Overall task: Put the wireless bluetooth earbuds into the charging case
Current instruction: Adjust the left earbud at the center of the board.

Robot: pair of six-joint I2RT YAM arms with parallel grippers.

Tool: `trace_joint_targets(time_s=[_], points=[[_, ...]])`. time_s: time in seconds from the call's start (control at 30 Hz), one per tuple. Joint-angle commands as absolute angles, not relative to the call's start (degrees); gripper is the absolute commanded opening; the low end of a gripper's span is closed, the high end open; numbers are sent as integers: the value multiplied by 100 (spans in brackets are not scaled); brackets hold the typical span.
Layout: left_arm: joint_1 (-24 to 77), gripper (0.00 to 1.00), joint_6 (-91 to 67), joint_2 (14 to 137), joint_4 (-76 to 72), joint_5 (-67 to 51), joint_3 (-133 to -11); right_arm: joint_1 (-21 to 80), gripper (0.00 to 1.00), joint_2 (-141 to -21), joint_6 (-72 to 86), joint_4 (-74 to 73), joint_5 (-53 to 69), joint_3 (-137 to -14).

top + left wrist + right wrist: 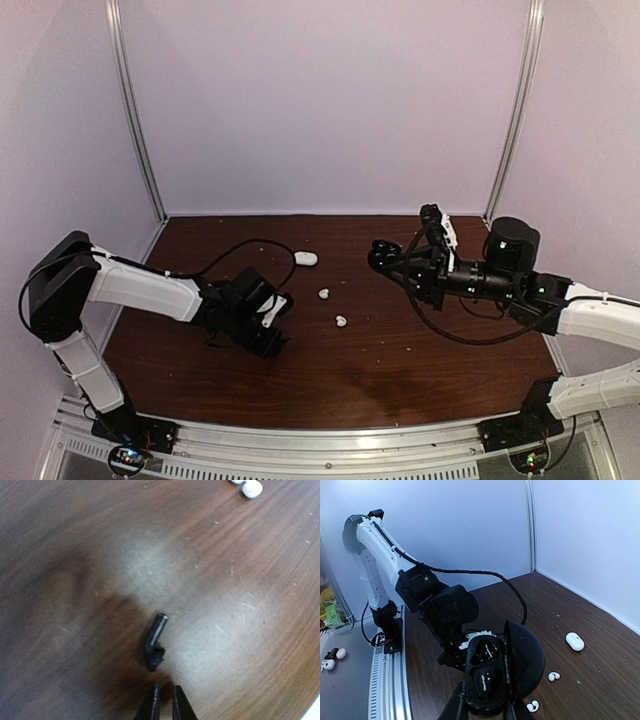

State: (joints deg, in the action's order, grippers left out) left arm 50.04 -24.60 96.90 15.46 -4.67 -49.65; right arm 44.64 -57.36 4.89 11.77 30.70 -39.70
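Dark wood-grain table (430,360), pale lilac walls behind.

At the left gripper (165,702): jaws drawn almost together, only a slit between them, nothing seen in it. Just ahead of the tips, flat on the wood: black earbud (154,647), stem pointing away, apparently not pinched. Farther out: white earbuds (323,294) near the table's middle, well apart from the black one, with the white case (306,258) beyond.

At the right gripper (485,709): clamped on the black charging case (492,677), held up off the table, lid open, wells turned toward the left arm.

Probably mid-pickup of the black bud. To do it well:
- Open a little and ease forward until the pads straddle the bud's body, not the thin stem.
- Close gently and lift straight.
- Match the bud to its well before pressing in.

Only from the left wrist: gap between tips and bud. Only from the right wrist: inside of the case, wells looking empty though dark. Only from overhead: both arms and the white pieces together, but the black bud not made out.
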Motion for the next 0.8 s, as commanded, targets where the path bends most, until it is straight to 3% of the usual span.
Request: trace_joint_targets(time_s=[0.0,0.47,0.77], points=[[4746,12,-2461,9897,1389,-88,-5200,4430,11,-5810,449,1297,2981,-3983],[4481,13,-1826,10547,1145,-463,-6007,4307,11,-5883,422,1308,3080,-3981],[4303,38,-2373,9184,1454,-361,-5502,4284,11,-5710,460,1248,3067,-3949]])
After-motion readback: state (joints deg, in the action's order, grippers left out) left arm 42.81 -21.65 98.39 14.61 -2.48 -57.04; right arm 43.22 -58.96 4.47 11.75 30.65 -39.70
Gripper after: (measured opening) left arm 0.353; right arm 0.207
